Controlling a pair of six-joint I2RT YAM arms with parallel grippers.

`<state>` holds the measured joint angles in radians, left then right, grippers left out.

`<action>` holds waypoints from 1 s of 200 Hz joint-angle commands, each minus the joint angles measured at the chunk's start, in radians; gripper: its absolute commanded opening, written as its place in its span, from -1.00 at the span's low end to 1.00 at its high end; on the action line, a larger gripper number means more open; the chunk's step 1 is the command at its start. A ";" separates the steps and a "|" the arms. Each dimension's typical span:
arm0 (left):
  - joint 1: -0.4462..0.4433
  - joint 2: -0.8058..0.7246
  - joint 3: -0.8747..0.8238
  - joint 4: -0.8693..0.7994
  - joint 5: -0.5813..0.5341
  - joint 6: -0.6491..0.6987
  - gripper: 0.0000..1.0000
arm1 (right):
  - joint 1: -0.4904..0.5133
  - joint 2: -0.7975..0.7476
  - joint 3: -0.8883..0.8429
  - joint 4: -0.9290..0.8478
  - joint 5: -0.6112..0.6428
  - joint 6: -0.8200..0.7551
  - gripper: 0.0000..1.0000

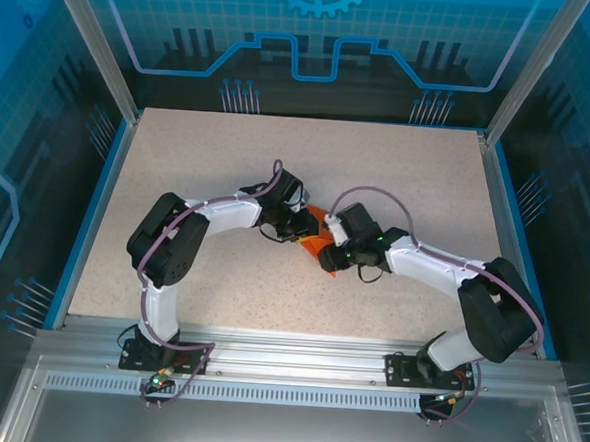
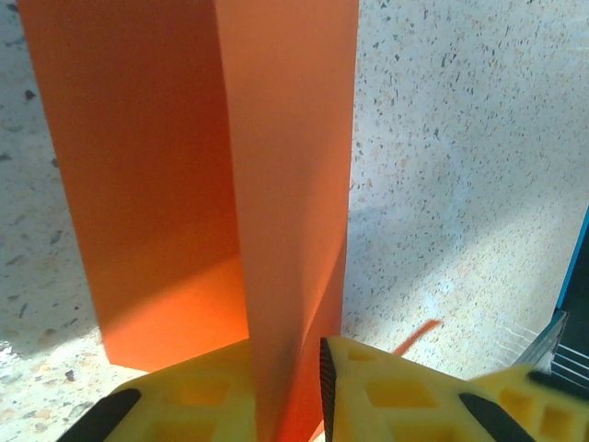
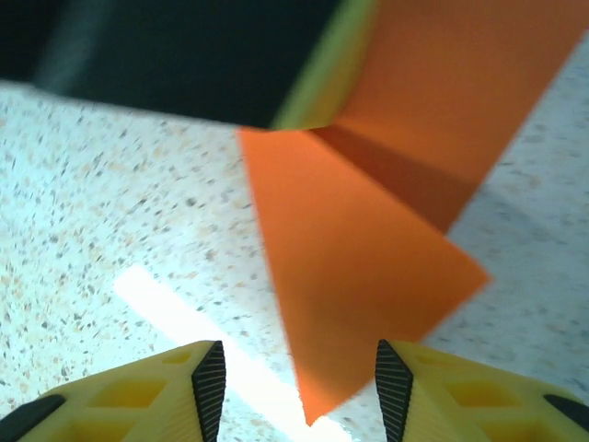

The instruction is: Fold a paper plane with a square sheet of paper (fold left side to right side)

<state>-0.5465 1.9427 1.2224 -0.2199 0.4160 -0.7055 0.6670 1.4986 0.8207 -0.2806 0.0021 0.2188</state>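
Left end effector (image 2: 285, 354): its yellow fingers are drawn close together, with a raised flap of the orange-red paper sheet (image 2: 156, 184) running up between them. One ribbed black pad (image 2: 324, 378) lies against the flap. The other pad is hidden behind the paper, so I cannot tell whether the pinch is complete.
Right end effector (image 3: 296, 350): its yellow fingers stand well apart and grip nothing. A pointed corner of the orange-red paper sheet (image 3: 350, 258) lies flat between the two black pads and touches neither.
Paper shape: partly folded. One panel lies flat on the tabletop and a second panel stands up from a straight crease. In the left wrist view the upright flap is narrow and paler than the flat part beside it.
Paper place: near the middle of the speckled beige tabletop (image 1: 398, 177), directly between the two end effectors. In the top view the orange-red paper sheet (image 1: 317, 237) shows as a small patch where they meet.
Arms: both white-and-black arms reach inward from their bases at the near edge, elbows bent outward, with their wrists almost facing each other over the paper.
Tabletop: a bright streak of light falls across it beside the right end effector's fingers.
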 commanded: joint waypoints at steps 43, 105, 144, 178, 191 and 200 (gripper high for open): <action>-0.006 0.007 0.039 -0.050 0.007 0.015 -0.53 | 0.072 0.117 0.033 0.068 0.145 -0.028 0.02; -0.006 0.010 0.051 -0.061 0.008 0.017 -0.53 | 0.075 0.164 0.053 0.064 0.186 -0.033 0.02; -0.007 0.012 0.060 -0.068 0.009 0.020 -0.52 | 0.075 0.176 0.053 0.057 0.200 -0.029 -0.05; -0.007 0.012 0.072 -0.083 0.003 0.031 -0.47 | 0.075 0.185 0.052 0.056 0.200 -0.032 -0.24; -0.006 0.009 0.082 -0.094 0.001 0.037 -0.39 | 0.075 0.187 0.053 0.055 0.195 -0.031 -0.33; -0.006 0.006 0.087 -0.100 0.000 0.043 -0.33 | 0.075 0.189 0.054 0.055 0.192 -0.030 -0.38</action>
<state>-0.5461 1.9488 1.2575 -0.2905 0.4065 -0.6930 0.7269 1.6665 0.8577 -0.2234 0.2028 0.2008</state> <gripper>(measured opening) 0.302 0.341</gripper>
